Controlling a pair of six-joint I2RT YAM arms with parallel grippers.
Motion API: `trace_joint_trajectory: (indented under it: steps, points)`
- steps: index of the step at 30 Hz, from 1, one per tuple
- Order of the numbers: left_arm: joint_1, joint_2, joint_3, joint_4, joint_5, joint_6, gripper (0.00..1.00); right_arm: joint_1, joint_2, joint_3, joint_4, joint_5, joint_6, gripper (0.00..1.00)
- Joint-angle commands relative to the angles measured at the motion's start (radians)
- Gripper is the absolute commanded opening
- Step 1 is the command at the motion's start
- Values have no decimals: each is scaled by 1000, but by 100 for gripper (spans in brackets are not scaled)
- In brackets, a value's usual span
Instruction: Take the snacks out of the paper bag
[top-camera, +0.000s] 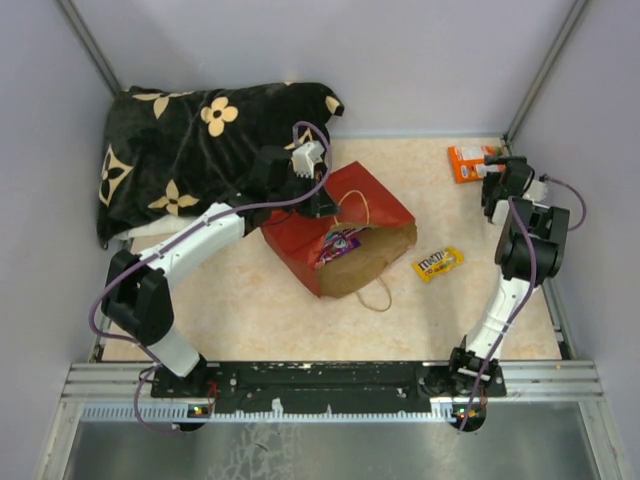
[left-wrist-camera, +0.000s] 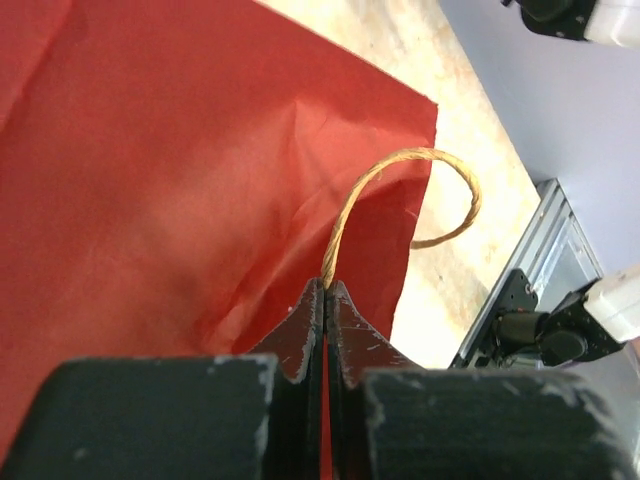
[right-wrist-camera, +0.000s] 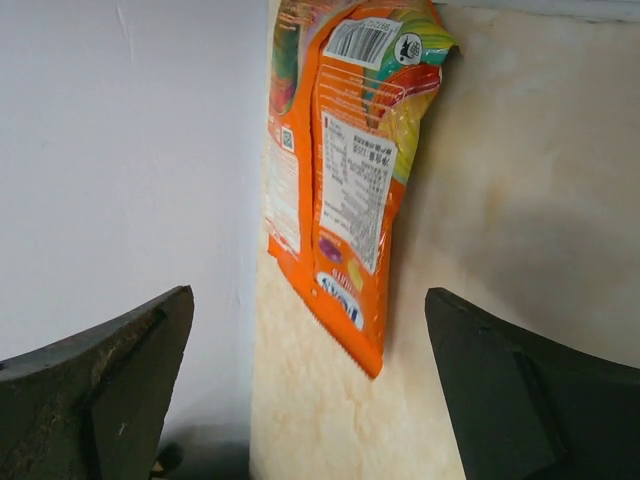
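Note:
The red paper bag (top-camera: 345, 230) lies on its side mid-table, its brown mouth facing the near right. A purple packet (top-camera: 340, 243) shows inside the mouth. My left gripper (top-camera: 322, 200) is shut on the bag's upper looped handle (left-wrist-camera: 400, 180), above the red paper (left-wrist-camera: 180, 170). The other handle (top-camera: 377, 293) lies on the table. A yellow M&M's pack (top-camera: 438, 263) lies right of the bag. An orange packet (top-camera: 468, 162) lies at the far right. My right gripper (top-camera: 497, 185) is open and empty close to the orange packet (right-wrist-camera: 350, 170).
A black flower-patterned pillow (top-camera: 190, 150) fills the far left corner, close behind my left arm. Grey walls close in the left, far and right sides. A metal rail (top-camera: 330, 380) runs along the near edge.

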Motion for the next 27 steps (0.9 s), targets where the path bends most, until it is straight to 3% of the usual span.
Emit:
trace_joint_trajectory:
  steps: [1,7,12,16,21,25,27]
  points:
    - [-2,19,115,-46,-48,-12,0,10,-250,-17,-257,86,-44,99]
    - [-3,48,207,-37,-98,-33,0,27,-517,-307,-125,28,74,99]
    - [-4,18,198,-20,-151,47,0,106,-774,-537,-5,-49,54,99]
    - [-3,-46,87,75,-180,90,0,298,-1053,-643,-197,29,-139,99]
    - [-3,-59,59,99,-155,102,0,704,-1443,-788,-422,342,-214,99]
    - [-3,-94,19,150,-122,101,1,828,-1669,-854,-624,485,-236,99]
    - [-3,-105,9,179,-96,116,17,830,-1763,-861,-728,501,-252,99]
